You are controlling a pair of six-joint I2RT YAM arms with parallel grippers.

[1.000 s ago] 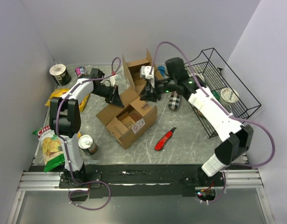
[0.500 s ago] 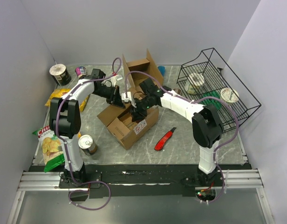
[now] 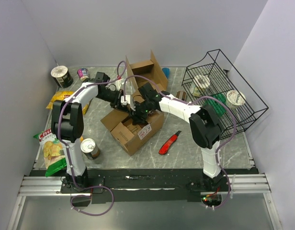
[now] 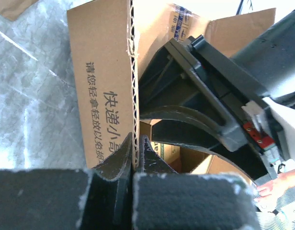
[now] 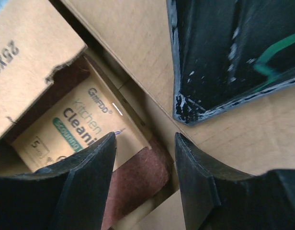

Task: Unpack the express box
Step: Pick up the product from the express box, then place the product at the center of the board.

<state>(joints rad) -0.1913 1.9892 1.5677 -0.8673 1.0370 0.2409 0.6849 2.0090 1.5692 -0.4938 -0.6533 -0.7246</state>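
Observation:
The open cardboard express box [image 3: 138, 130] sits mid-table. My left gripper [image 3: 122, 100] is shut on the edge of its upright flap [image 4: 105, 72], the fingers [image 4: 118, 155] pinching the corrugated edge. My right gripper [image 3: 138, 111] is open and reaches down inside the box. In the right wrist view its jaws [image 5: 145, 139] stand apart, empty, over a pack of kitchen scouring pads [image 5: 73, 127] with a red-brown pad [image 5: 138, 184] showing between them. The right gripper's black body [image 4: 209, 96] fills the box opening in the left wrist view.
A red utility knife [image 3: 169, 143] lies right of the box. A black wire basket [image 3: 224, 88] with a bowl [image 3: 236, 97] stands at the right. A can [image 3: 90, 147], chip bags [image 3: 51, 151], a yellow bag [image 3: 59, 99] and a cup [image 3: 62, 75] are at the left.
My right gripper has moved left and down from above the box into the box opening. My left gripper has stayed clamped on the flap.

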